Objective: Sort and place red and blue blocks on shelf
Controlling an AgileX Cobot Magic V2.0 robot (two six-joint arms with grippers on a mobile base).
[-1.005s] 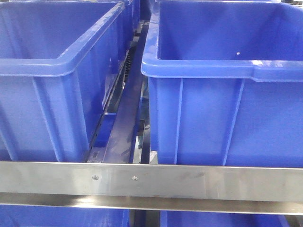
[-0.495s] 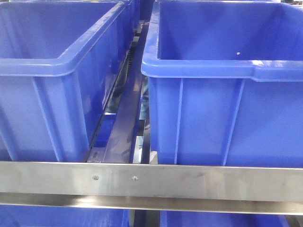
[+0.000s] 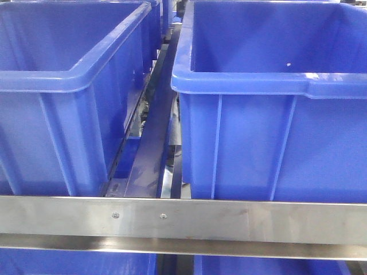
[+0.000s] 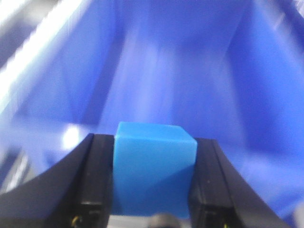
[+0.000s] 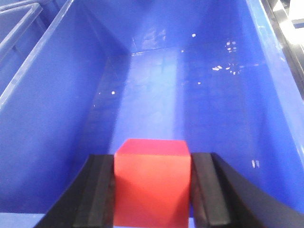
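The blue block (image 4: 154,166) and the red block (image 5: 152,183) looked like light, stiff, matte cubes, unlikely to crush or slip, and you had each squarely by two opposite flat faces: the left pincer (image 4: 153,183) was clamped on the blue one and the right pincer (image 5: 151,190) on the red one. Each cube hung in front of a glossy, smooth-walled blue plastic bin (image 5: 199,95). Those bins sat side by side on the shelf (image 3: 183,220), behind its brushed-steel front rail.
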